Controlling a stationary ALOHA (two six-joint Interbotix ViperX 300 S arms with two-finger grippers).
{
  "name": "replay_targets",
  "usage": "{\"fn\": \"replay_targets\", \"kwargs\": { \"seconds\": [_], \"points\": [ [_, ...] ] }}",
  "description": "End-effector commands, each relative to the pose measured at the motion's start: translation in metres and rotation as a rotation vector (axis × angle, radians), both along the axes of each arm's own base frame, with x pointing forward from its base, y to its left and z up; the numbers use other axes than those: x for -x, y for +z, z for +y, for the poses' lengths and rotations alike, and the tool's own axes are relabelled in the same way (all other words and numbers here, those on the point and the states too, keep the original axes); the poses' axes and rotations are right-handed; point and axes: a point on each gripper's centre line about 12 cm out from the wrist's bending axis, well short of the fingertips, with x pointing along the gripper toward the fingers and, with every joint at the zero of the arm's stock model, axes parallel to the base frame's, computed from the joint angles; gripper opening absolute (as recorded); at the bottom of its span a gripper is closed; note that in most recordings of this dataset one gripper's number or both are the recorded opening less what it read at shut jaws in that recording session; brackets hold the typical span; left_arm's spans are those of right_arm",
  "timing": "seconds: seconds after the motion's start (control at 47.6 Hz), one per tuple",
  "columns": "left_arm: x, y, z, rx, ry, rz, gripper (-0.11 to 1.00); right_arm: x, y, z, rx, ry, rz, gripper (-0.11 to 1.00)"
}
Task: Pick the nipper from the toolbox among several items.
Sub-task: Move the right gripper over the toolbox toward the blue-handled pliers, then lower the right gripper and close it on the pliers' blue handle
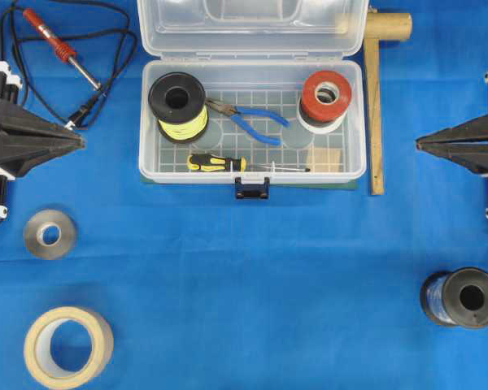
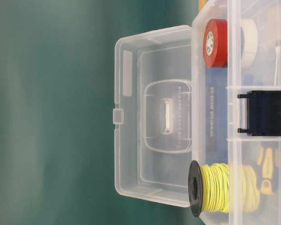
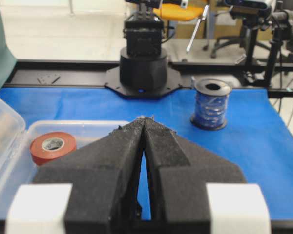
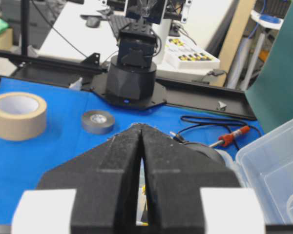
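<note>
Both pincers, left [image 1: 83,142] and right [image 1: 417,145], shut, empty. Your nipper [image 1: 246,119] lies between them in toolbox [image 1: 354,114]: spread wide, descend over blue handles, avoid yellow spool [image 1: 179,107].

The blue-handled nipper [image 1: 248,119] lies flat mid-box in the clear toolbox [image 1: 354,166], dark jaws pointing left; the toolbox's hinged lid stands open, blue latch in front.

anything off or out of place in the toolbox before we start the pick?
Nothing stands out. The toolbox is open; the blue-handled nipper lies flat and whole between the yellow wire spool and red tape, clear of the screwdriver.
</note>
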Motion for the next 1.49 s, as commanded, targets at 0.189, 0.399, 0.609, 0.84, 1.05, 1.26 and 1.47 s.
{"fn": "replay_targets", "kwargs": {
  "seconds": [0.189,0.399,0.609,0.84,1.05,1.26,1.47],
  "points": [
    [-0.001,0.005,0.001,0.024,0.009,-0.005,0.0,-0.026,0.019,-0.023,-0.003,-0.102,0.117,0.0],
    [-0.001,0.004,0.005,0.025,0.028,0.001,0.0,-0.067,0.018,-0.064,-0.032,-0.234,0.355,0.0],
    [-0.001,0.004,0.008,0.025,0.041,0.001,0.0,-0.122,-0.009,-0.089,-0.051,-0.262,0.583,0.22],
    [-0.001,0.003,0.008,0.038,0.041,0.005,0.0,-0.174,-0.05,-0.106,-0.044,-0.256,0.809,0.78],
    [-0.001,0.0,0.008,0.039,0.04,0.015,0.0,-0.2,-0.097,-0.116,-0.054,-0.252,0.941,0.66],
    [-0.001,-0.001,0.008,0.041,0.041,0.019,0.0,-0.212,-0.14,-0.126,-0.075,-0.259,1.004,0.66],
    [-0.001,-0.004,0.008,0.041,0.042,0.027,0.0,-0.216,-0.156,-0.135,-0.087,-0.275,1.003,0.66]
  ]
}}
